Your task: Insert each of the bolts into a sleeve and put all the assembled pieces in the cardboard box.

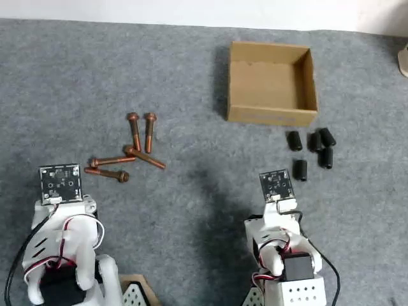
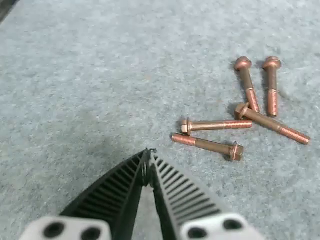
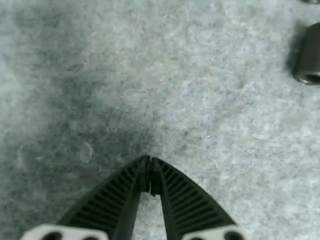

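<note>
Low over carpet [image 1: 191,210], left arm [image 1: 60,239] and right arm [image 1: 280,245] sit folded, jaws together

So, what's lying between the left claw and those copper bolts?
Nothing: only bare grey carpet separates the left claw from the nearest bolt, as the left wrist view shows.

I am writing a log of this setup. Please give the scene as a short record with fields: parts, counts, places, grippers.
bolts: five, copper, loose on the grey carpet, none in a sleeve
sleeves: five, black, empty, lying by the box's near wall
cardboard box: open, nothing inside
left gripper: shut, empty, short of the bolts
right gripper: shut, empty, one sleeve nearby
</note>
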